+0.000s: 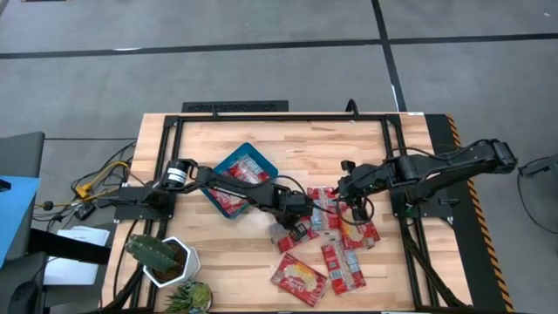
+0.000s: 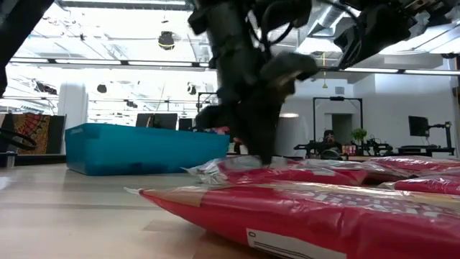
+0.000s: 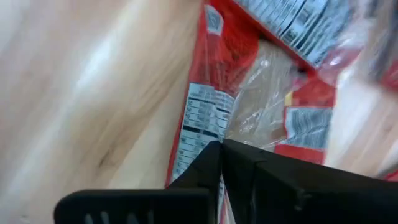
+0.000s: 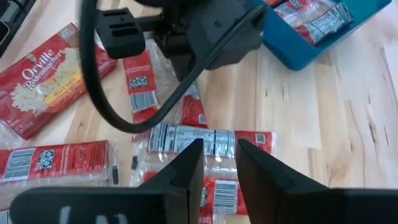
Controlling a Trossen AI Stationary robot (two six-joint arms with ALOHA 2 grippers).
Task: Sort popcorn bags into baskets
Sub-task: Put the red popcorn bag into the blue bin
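Several red popcorn bags lie flat on the wooden table in the middle and toward the right, among them one (image 1: 299, 281) near the front edge and one (image 1: 342, 266) beside it. More lie inside the teal tray (image 1: 261, 155), which stands left of the middle. My left arm reaches over the tray. My left gripper (image 1: 295, 225) points down at the left end of the pile, shut and empty just above a bag (image 3: 202, 118). My right gripper (image 4: 217, 152) is open and hovers over the pile's far right part (image 1: 353, 202), above a bag with a barcode (image 4: 186, 138), touching nothing. My left gripper is shut above a red popcorn bag near its printed label panel (image 3: 198, 140), with nothing pinched between the two fingers. The fingers (image 2: 251, 140) come from above, pointing down. The bag's crinkled clear end (image 2: 215, 171) stays low on the table beside the other bags.
A white hexagonal pot with a cactus (image 1: 166, 257) stands at the front left corner, and a second plant (image 1: 187, 296) sits at the near edge. A black frame runs along the table's sides. Bare wood shows between the tray and the near edge. A large bag (image 2: 309, 216) fills the low view's foreground.
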